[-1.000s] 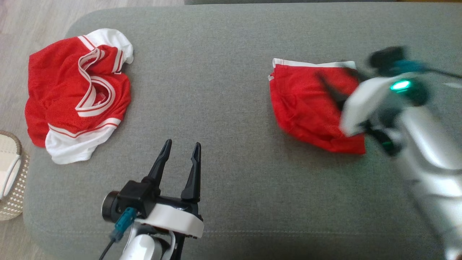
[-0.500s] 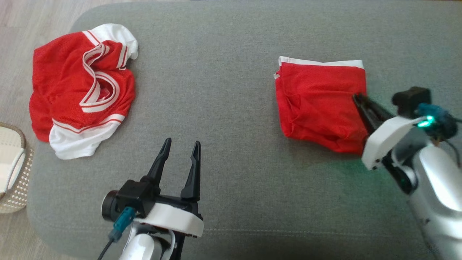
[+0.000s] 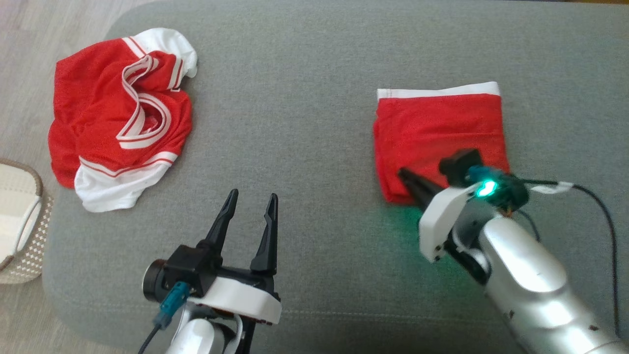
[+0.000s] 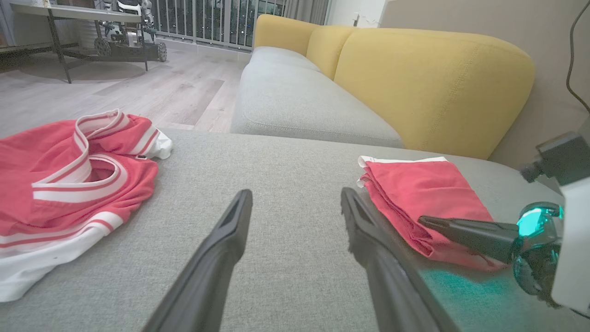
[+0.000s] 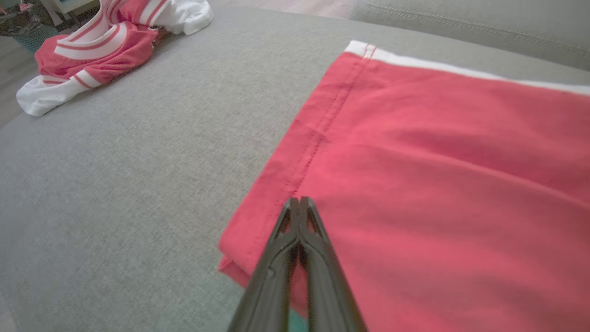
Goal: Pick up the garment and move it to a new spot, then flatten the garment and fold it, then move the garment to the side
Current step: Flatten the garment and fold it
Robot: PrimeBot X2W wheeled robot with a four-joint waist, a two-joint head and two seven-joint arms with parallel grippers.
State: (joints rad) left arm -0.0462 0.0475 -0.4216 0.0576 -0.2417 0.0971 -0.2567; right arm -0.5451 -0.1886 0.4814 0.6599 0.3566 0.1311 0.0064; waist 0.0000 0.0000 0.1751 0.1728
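The right gripper is pressing its fingers together, nothing visible between them, its tips lying over the near left corner of the folded red garment on the grey cushion. The left gripper is hovering with its fingers spread, well apart from the garment, between it and a crumpled jersey.

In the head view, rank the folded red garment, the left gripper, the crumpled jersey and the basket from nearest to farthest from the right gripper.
1. folded red garment: its lower left corner is at the tips of the right gripper.
2. left gripper: lower middle.
3. crumpled jersey: upper left.
4. basket: far left edge.
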